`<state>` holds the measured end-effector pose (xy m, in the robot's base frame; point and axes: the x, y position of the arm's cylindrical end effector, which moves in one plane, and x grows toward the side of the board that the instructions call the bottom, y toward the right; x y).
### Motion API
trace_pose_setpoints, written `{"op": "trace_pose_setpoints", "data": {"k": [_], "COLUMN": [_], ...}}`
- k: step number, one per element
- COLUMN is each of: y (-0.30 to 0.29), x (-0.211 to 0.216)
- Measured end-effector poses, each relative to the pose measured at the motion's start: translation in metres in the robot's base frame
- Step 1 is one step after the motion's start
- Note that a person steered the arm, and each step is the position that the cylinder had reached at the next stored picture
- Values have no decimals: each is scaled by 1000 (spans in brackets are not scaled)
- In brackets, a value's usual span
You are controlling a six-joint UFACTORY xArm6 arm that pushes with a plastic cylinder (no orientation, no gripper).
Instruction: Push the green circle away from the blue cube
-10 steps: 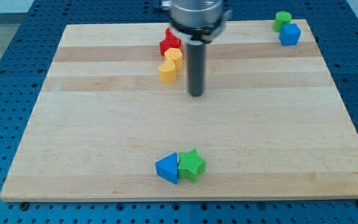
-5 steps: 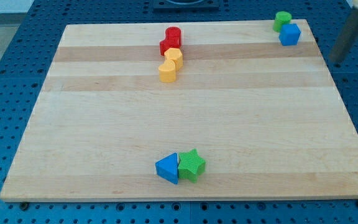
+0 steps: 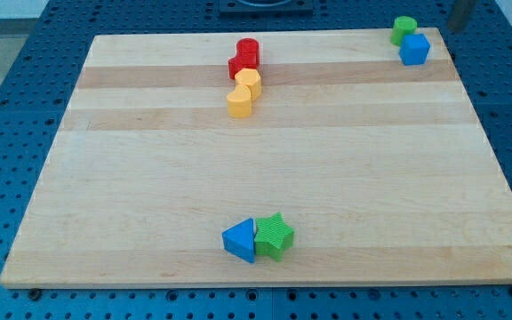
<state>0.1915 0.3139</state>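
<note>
Lining up behind the green circle, no contact yet.

My tip (image 3: pixel 457 27) sits at the view's top right, just off the board's corner, near the blue cube (image 3: pixel 414 48); being a bare rod, it has nothing to open or close. The green circle (image 3: pixel 404 28) touches the cube's upper left. Next, I'd judge, comes a push leftward between them. Pale wooden board (image 3: pixel 265 169) on a blue pegboard table (image 3: pixel 7 107).

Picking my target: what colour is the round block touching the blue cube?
Green, in the camera view.
</note>
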Motion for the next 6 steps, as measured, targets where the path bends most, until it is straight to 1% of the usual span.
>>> {"op": "trace_pose_setpoints", "data": {"k": [1,2,3,4,5,6], "y": [-46,-113,-154,-158,-170,-172], "x": [0,0,14,26,63,75]}}
